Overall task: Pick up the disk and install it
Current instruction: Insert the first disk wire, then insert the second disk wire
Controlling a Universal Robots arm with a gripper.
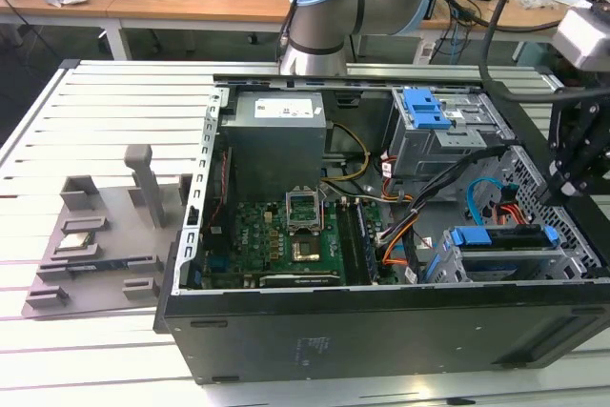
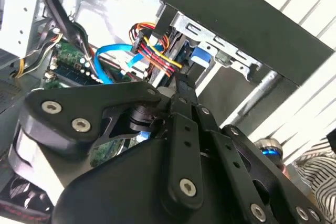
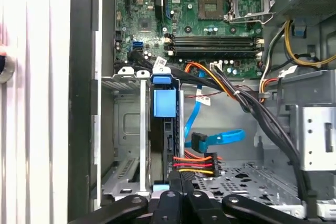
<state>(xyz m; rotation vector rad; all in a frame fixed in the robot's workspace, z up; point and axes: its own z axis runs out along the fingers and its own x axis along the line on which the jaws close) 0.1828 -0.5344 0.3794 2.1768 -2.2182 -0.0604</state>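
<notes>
The open computer case (image 1: 381,235) lay on its side on the slatted desk (image 1: 105,111), its motherboard (image 1: 276,240) and power supply (image 1: 276,135) exposed, with the arm (image 1: 329,7) reaching over from behind. Toward the exterior view's right, the drive cage (image 1: 505,254) sat at the case's lower corner, and the disk (image 1: 503,237) appeared already seated in it, its blue frame showing along the top edge; in the first wrist view the disk (image 3: 163,129) stood edge-on in its slot with the blue tab uppermost. The gripper (image 1: 562,183) hung just above and beside that cage. Its fingers (image 3: 176,192) looked drawn together with nothing between them, held clear of the disk's end. By my judgement the installing step was in hand, near its finish, and what it called for was a straight, gentle press clear of the orange and blue cables (image 3: 210,150) lying just beside the slot.
</notes>
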